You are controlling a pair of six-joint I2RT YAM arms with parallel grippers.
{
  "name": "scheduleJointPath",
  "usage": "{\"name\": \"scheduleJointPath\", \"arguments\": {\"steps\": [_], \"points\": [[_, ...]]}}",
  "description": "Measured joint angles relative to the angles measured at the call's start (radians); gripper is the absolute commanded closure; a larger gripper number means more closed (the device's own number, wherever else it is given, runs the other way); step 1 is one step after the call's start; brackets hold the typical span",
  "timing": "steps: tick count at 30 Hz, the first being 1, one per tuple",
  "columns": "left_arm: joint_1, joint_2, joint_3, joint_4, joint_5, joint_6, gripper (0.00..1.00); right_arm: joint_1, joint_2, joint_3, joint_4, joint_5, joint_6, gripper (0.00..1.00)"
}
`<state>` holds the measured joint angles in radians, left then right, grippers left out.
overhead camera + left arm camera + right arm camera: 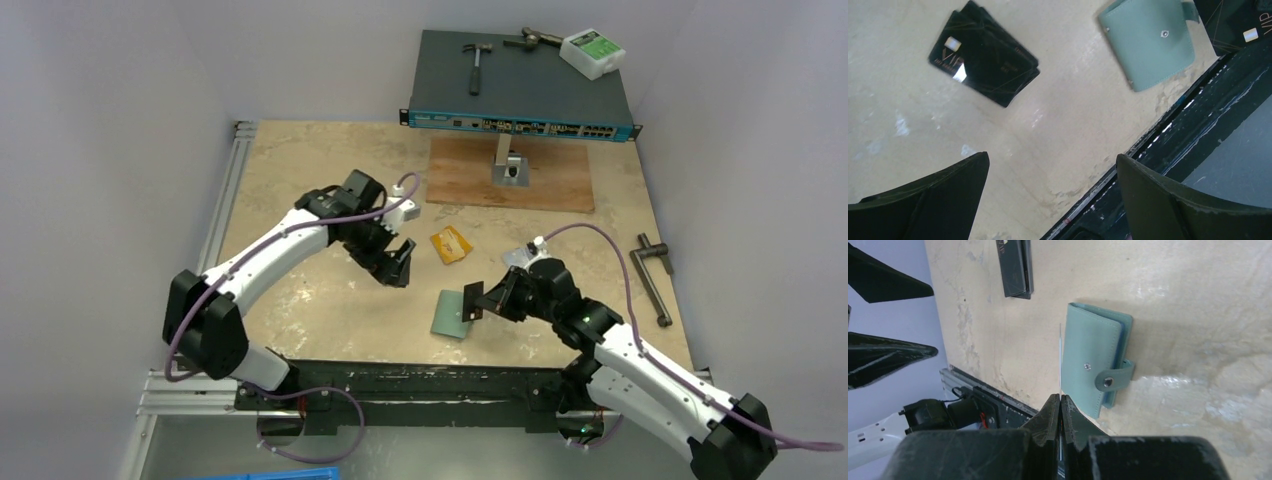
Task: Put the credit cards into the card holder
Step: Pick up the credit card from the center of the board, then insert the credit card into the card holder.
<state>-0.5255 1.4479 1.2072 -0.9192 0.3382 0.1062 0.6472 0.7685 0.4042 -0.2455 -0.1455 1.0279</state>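
Right end effector [1060,400]: pinching a credit card [1235,22] edge-on, aiming it at the card holder [1095,357] by the counter's [300,160] near edge. Left end effector [402,262]: hanging open, empty.

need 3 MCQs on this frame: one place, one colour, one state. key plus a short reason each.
1. Seen from the top camera, where is the orange card relative to the card holder?
A) inside it
B) beyond it, on the far side
C) underneath it

2. What colour is the card holder?
A) red
B) black
C) teal

3. The right gripper is:
A) shut on a thin card
B) open and empty
C) shut on the card holder

Key:
1 B, it lies flat and apart, past the holder.
2 C, teal in all three views.
3 A, the fingers pinch the card edge-on above the holder.
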Motion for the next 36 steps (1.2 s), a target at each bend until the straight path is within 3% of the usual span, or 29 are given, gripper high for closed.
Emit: {"name": "scheduleJointPath", "arguments": {"steps": [5,10,22,28,36], "points": [[-0.135,0.167,0.077,0.063,-0.018,-0.096,0.00,0.000,-0.097,-0.009,-0.116,0.046,0.024,1.00],[-0.174,0.261,0.089,0.127,-0.020,-0.189,0.00,0.000,-0.124,-0.068,-0.172,0.032,0.034,1.00],[-0.210,0.267,-0.006,0.282,0.086,-0.303,0.01,0.000,-0.206,-0.171,-0.238,-0.117,0.026,1.00],[-0.222,0.290,-0.045,0.358,0.148,-0.317,0.17,0.000,-0.181,-0.185,-0.215,-0.159,0.012,1.00],[-0.222,0.351,-0.069,0.431,0.219,-0.333,0.18,0.000,-0.208,-0.185,-0.156,-0.193,0.000,1.00]]}}
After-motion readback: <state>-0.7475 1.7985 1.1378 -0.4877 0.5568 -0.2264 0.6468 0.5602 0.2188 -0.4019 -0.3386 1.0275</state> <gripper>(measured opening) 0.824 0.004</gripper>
